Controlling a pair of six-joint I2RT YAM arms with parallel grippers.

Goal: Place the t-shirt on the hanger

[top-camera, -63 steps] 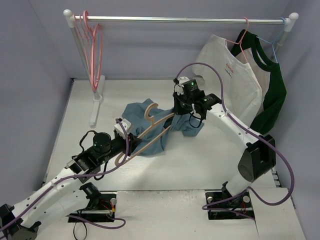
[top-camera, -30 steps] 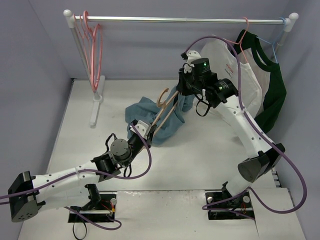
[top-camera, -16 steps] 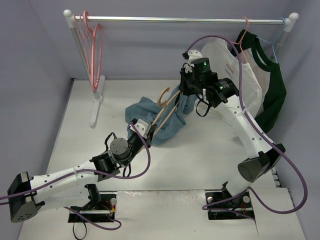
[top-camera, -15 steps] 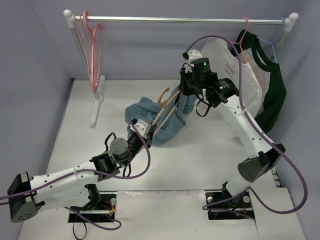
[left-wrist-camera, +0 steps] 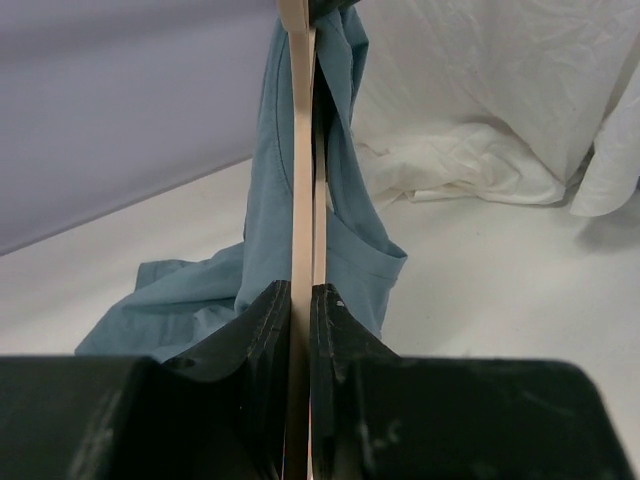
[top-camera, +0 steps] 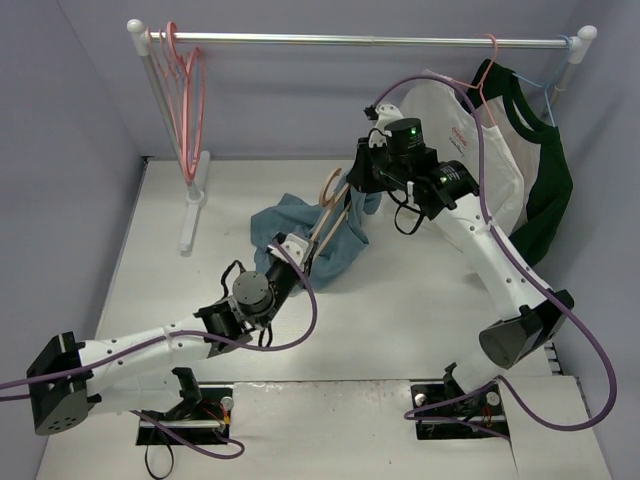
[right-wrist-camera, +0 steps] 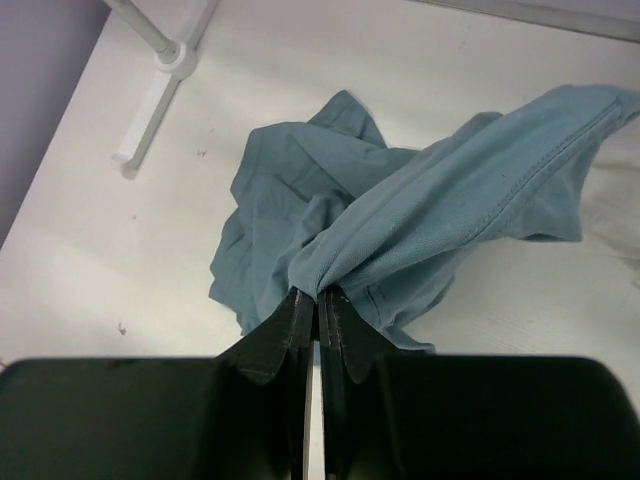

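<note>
The teal-blue t-shirt (top-camera: 285,222) is part lifted off the table, its lower folds on the surface. The tan hanger (top-camera: 327,208) slants up through it, hook (top-camera: 329,184) at the top. My left gripper (top-camera: 298,256) is shut on the hanger's lower end; in the left wrist view the tan bar (left-wrist-camera: 300,180) runs straight up from between the jaws beside the hanging cloth (left-wrist-camera: 340,200). My right gripper (top-camera: 357,186) is shut on a bunch of the t-shirt (right-wrist-camera: 440,215) and holds it up next to the hook; the cloth pinches at the fingertips (right-wrist-camera: 319,296).
A clothes rail (top-camera: 350,40) spans the back. Pink hangers (top-camera: 185,90) hang at its left end. A white t-shirt (top-camera: 470,160) and a dark green and white shirt (top-camera: 545,180) hang at the right, near my right arm. The rail's left foot (top-camera: 192,205) stands on the table.
My left arm has pushed forward and right, tipping the hanger steeper. My right gripper has lifted the t-shirt's edge a little higher, closer to the hook.
</note>
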